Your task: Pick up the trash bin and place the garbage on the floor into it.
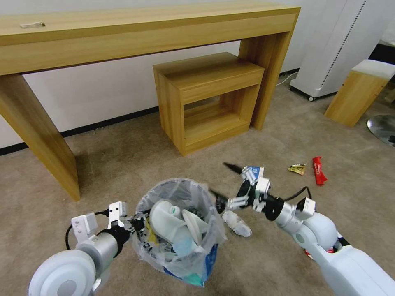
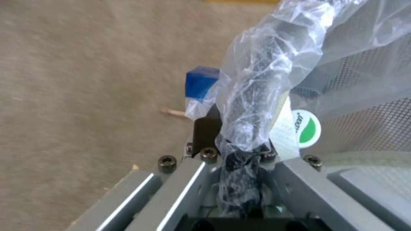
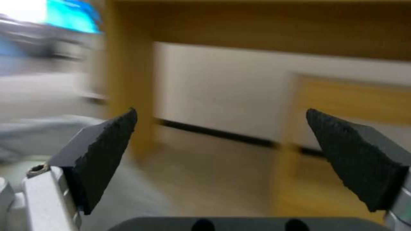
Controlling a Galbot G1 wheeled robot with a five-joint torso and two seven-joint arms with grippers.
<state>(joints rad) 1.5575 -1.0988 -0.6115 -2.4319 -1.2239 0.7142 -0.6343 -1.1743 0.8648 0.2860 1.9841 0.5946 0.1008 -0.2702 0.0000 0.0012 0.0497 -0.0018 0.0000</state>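
Left claw [image 1: 138, 224] clamped on bin [image 1: 177, 230] rim, bin held low over floor [image 1: 123, 164], slippers inside. Right claw [image 1: 226, 181] apart, empty, beside rim. Cup [image 1: 253, 172], yellow wrapper [image 1: 297, 168], red wrapper [image 1: 318, 169] left: keep bin level, approach each piece from above.

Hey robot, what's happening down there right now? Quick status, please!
Left hand shut on trash bin rim. Right hand open, empty, beside bin. Red wrapper, yellow wrapper, crumpled white piece on floor. Nothing in the way.

Trash bin [image 1: 181, 230] contents — half hidden, indistinct
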